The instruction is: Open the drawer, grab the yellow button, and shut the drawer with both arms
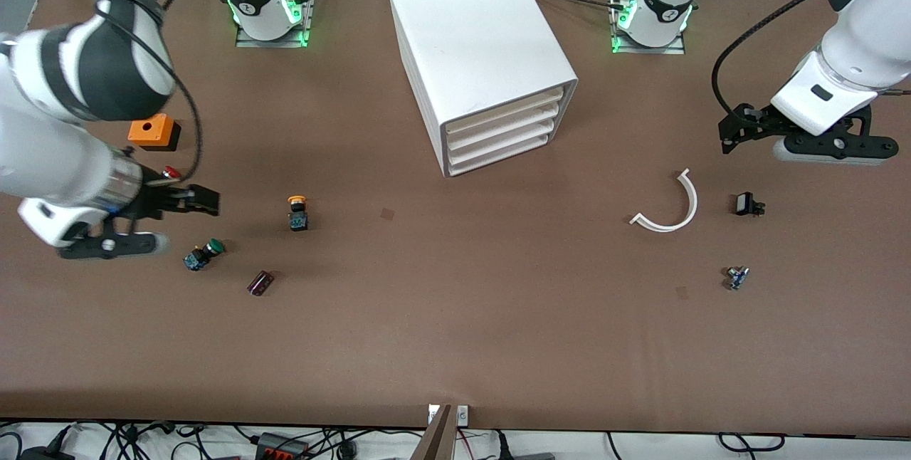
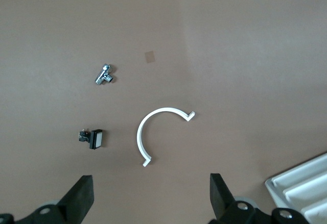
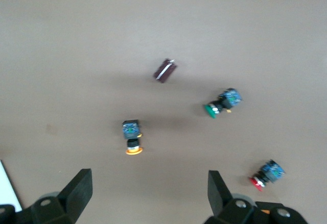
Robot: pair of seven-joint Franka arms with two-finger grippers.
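Note:
The white cabinet stands at the robots' side of the table, mid-table. Its topmost drawer is shut, as are the three below. The orange-yellow button lies on the table toward the right arm's end, nearer the camera than the cabinet; it also shows in the right wrist view. My right gripper is open and empty over the table beside that button. My left gripper is open and empty over the table at the left arm's end.
Near the right gripper lie a red-capped button, a green-capped button, a dark maroon part and an orange box. Near the left gripper lie a white curved piece, a small black part and a metal fitting.

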